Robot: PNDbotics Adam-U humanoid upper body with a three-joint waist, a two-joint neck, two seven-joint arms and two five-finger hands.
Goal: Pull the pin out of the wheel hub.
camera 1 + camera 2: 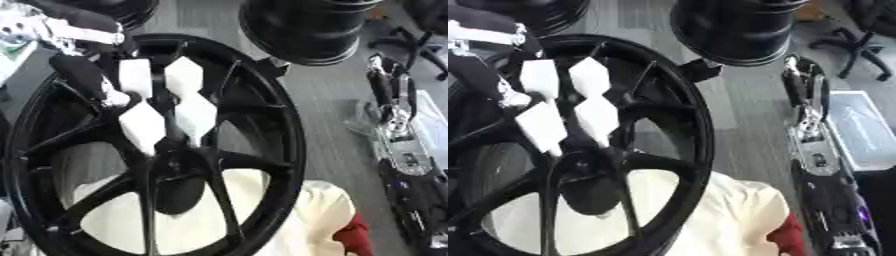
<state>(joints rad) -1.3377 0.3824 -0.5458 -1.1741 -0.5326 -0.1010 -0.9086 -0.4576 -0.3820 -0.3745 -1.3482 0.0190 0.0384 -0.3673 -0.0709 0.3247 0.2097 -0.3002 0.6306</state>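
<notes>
My left hand reaches in from ten o'clock, its black, silver-tipped fingers at the upper left of the black wheel, beside the white blocks above the centre, not curled round anything. I cannot make out the pin or its axis. The wheel fills the left and middle, tilted. My right hand hangs at three o'clock, fingers pointing up; I cannot tell its state.
</notes>
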